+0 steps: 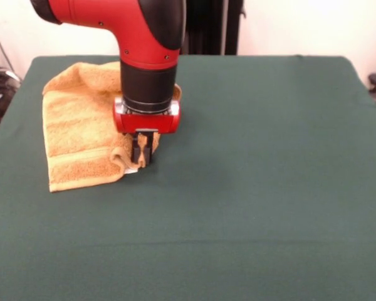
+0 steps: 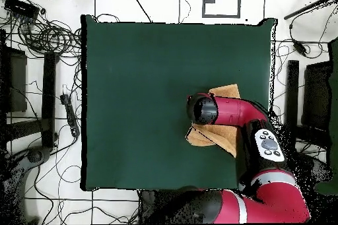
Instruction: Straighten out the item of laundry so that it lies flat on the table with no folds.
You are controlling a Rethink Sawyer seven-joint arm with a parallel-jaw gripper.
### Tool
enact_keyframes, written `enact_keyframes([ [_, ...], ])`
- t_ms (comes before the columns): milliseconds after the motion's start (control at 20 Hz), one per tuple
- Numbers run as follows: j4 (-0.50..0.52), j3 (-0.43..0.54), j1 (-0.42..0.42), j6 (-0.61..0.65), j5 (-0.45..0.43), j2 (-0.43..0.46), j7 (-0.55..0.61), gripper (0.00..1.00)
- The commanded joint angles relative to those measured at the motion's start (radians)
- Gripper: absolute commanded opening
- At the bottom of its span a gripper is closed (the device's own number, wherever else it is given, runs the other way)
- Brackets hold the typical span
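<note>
Front view: gripper (image 1: 143, 152) low at the towel's near corner, its black fingers (image 1: 137, 150) closed on a pinch of orange-tan terry, a tuft of cloth showing between them. Small white tag (image 1: 131, 169) just below the jaws, touching the table (image 1: 257, 188). Towel (image 1: 78, 135) spreads away from the jaws toward the picture's left and back; its far edge is bunched and rolled, with a lighter woven band running across near the front edge. Overhead view: arm (image 2: 228, 111) crosses above the towel (image 2: 224, 92), hiding its middle; cloth pokes out on both sides. Green table (image 2: 145, 90) extends well beyond the jaws.
</note>
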Motion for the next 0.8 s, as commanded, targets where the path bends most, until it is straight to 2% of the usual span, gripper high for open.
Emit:
enact_keyframes([
  [50, 0.012, 0.093, 0.004, 0.037, -0.042, 0.035, -0.013, 0.00],
  [400, 0.068, 0.128, 0.031, 0.041, 0.015, 0.010, 0.051, 0.00],
  [800, 0.147, 0.174, 0.048, 0.093, 0.128, -0.029, 0.142, 0.00],
])
